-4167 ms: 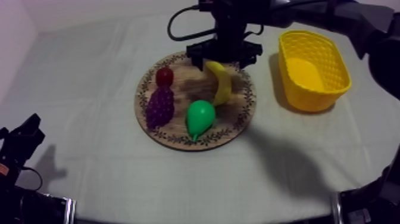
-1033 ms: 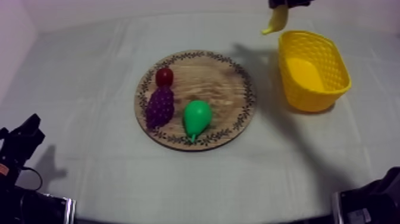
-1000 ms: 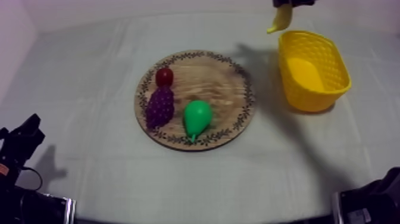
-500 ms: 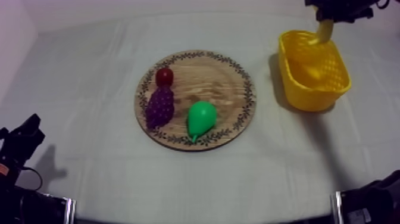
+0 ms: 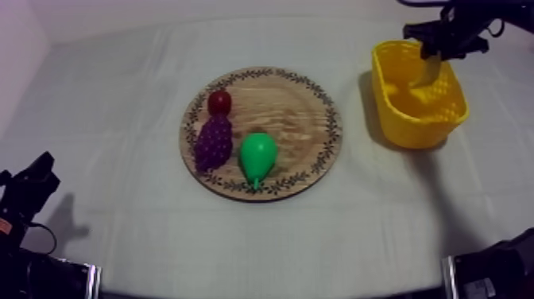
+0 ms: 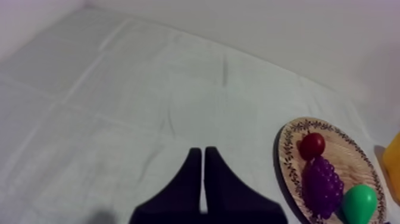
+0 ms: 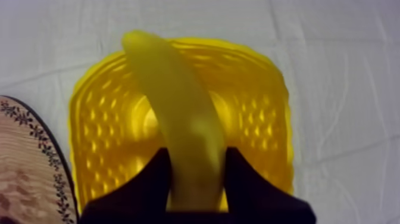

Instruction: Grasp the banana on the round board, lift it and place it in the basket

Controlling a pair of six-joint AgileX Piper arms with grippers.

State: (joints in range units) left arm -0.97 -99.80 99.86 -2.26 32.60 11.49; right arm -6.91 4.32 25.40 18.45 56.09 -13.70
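Right pincer (image 7: 194, 156) gripping banana (image 7: 169, 95) over yellow basket (image 7: 271, 119), left pincer (image 6: 203, 154) closed empty above bench (image 6: 119, 89), pear (image 5: 257, 155) and grapes (image 5: 213, 141) on wooden board (image 5: 294, 111)

The curved banana (image 7: 177, 119) hangs over the yellow basket (image 7: 269, 119), off the wooden board (image 5: 294, 111).

Dim, even, purplish light, soft shadows on the cloth (image 5: 111, 135) beside the yellow basket (image 5: 417, 131)
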